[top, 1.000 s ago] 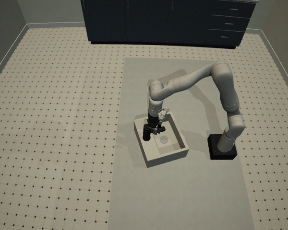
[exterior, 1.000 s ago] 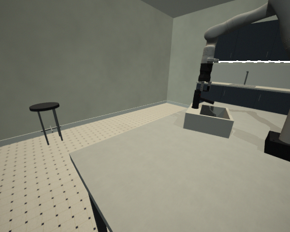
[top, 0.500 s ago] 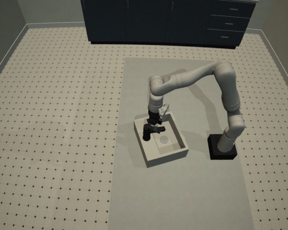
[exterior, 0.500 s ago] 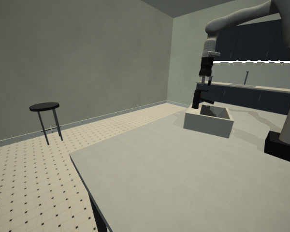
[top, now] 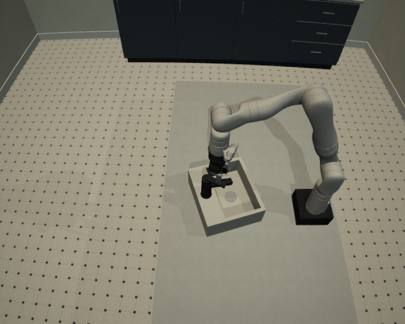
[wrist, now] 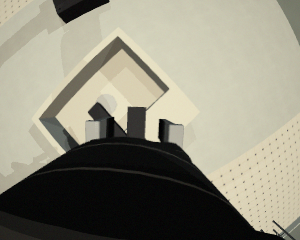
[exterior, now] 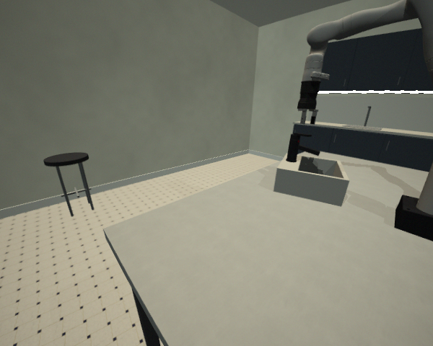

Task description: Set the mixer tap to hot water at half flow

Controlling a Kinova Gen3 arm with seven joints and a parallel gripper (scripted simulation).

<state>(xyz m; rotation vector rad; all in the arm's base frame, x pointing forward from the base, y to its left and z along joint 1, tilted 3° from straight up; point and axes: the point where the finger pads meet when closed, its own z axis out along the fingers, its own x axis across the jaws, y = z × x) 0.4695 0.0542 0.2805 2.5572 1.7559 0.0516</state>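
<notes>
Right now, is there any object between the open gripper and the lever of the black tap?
Nothing visible stands in the way. In the exterior view the gripper hangs open and empty above the tap, with only free air between its fingers and the lever. The sink lies lower, beside the tap.

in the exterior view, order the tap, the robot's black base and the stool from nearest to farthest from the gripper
1. Tap: directly below the open gripper, on the sink's left edge.
2. Robot's black base: lower right, on the table.
3. Stool: far left, on the floor near the wall.
</notes>
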